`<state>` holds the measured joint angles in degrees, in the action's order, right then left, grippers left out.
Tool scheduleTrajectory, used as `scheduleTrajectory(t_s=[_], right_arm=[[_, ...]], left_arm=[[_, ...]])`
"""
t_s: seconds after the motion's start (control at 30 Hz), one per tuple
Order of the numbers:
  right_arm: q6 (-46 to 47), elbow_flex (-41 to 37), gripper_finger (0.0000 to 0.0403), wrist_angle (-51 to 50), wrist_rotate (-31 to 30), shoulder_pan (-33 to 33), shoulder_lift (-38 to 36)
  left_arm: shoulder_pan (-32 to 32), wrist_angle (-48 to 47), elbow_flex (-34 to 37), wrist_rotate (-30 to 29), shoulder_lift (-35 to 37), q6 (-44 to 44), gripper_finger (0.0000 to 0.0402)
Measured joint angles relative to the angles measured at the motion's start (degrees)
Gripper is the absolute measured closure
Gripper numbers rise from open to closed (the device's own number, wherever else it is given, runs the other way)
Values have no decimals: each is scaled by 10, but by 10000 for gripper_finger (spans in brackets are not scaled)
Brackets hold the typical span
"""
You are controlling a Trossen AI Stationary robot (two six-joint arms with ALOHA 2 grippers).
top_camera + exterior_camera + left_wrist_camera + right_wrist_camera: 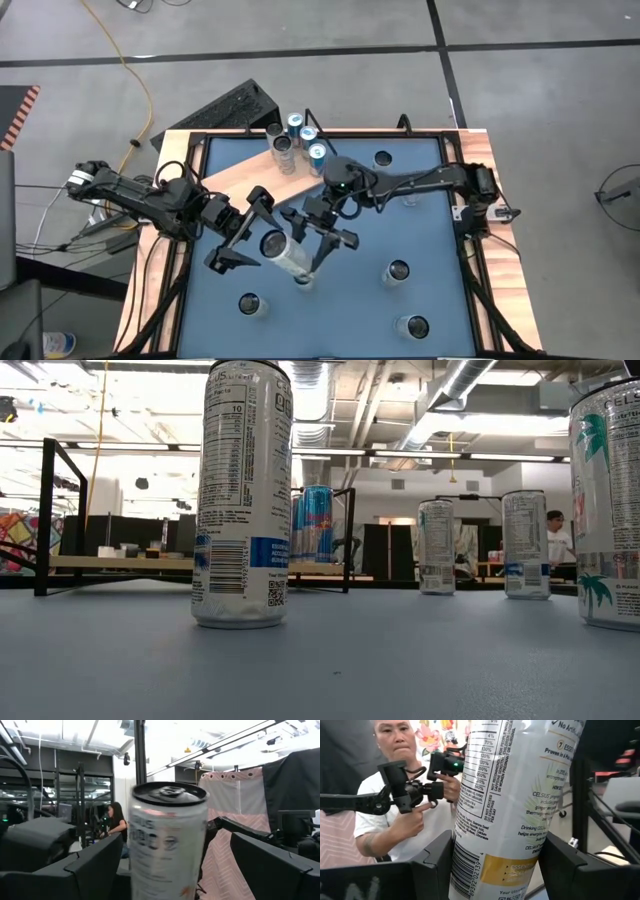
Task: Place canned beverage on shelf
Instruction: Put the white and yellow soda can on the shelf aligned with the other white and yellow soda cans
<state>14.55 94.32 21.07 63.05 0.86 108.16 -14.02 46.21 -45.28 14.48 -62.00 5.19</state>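
The right gripper (322,228) clamped a tall white aluminium beverage can (283,255) near the middle of the blue table (420,225), its fingers (437,865) half-closed on the can's lower body. The can's long axis tilted, top end toward ten o'clock. The left gripper (243,232) hovered just beside it at nine o'clock, fingers (92,865) spread wide and empty either side of the can's top. The pale-wood shelf board (245,177) with black wire frame lay at eleven o'clock from the can, five cans standing at its far end; the right arm looked nearer.
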Motion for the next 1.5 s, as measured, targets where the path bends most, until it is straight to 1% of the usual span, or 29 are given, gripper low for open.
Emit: scheduleTrajectory(t_s=[0.37,0.63,0.8,0.9,0.97,1.27,1.5], right_arm=[[-14,0,183,-14,-4,-6,0],[-15,0,184,-16,-3,-7,0],[-15,0,184,-30,-3,-7,0],[-20,0,183,-46,-3,-7,0],[-24,0,183,-51,-3,-7,0],[-26,0,181,-67,2,-6,0],[-4,0,180,-44,12,-6,32]], left_arm=[[0,1,0,2,-1,-8,42],[3,42,0,21,-39,-5,42],[12,62,0,26,-44,6,42],[12,77,0,43,-44,17,42],[12,77,0,53,-44,22,42],[12,75,0,54,-47,27,42],[12,75,0,59,-56,28,44]])
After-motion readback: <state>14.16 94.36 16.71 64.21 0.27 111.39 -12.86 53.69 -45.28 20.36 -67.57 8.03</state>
